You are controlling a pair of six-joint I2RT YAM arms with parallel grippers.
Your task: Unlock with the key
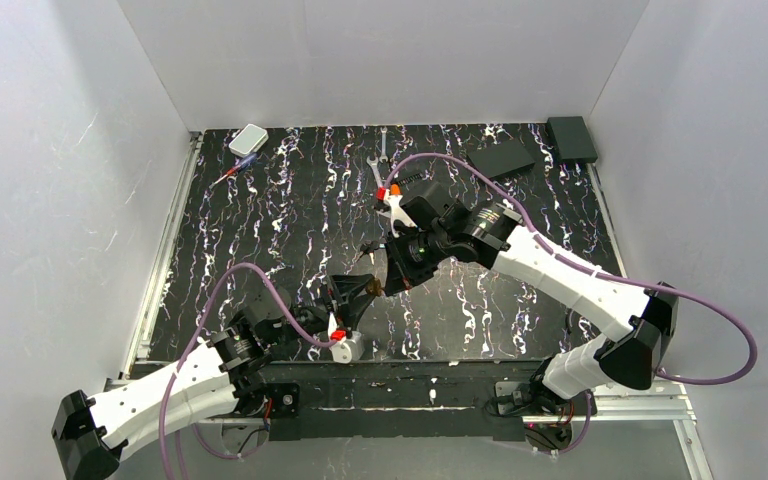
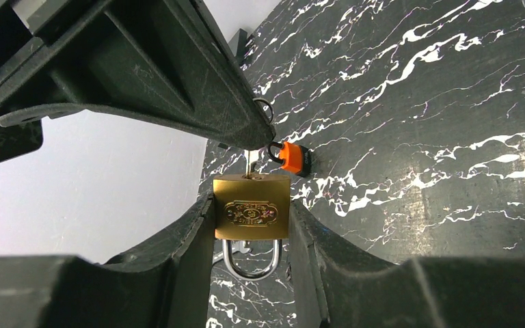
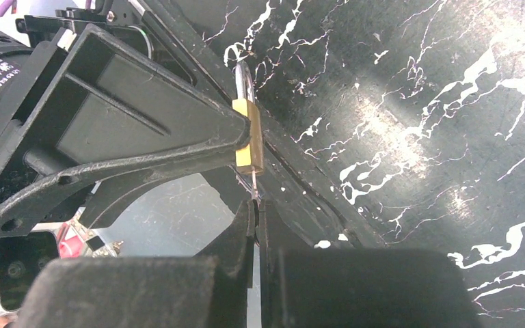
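Observation:
My left gripper [image 2: 251, 215] is shut on the small brass padlock [image 2: 251, 205], pinching its body from both sides, with the shackle [image 2: 249, 263] pointing back toward the wrist and seated in the body. My right gripper [image 3: 256, 208] is shut on the key [image 3: 255, 186]. The key's thin silvery blade [image 2: 251, 162] enters the padlock's keyhole end. A small ring [image 2: 265, 106] hangs beside the key, and an orange-and-dark padlock lies on the table beyond. In the top view both grippers, left [image 1: 358, 293] and right [image 1: 383, 270], meet at the padlock [image 1: 373, 286] above the table's near middle.
Silver wrenches [image 1: 379, 165] lie at the back middle of the black marbled table [image 1: 520, 300]. A white box [image 1: 248, 139] and a pen [image 1: 232, 173] lie back left. Two black boxes [image 1: 500, 158] [image 1: 571, 138] sit back right. White walls enclose the table.

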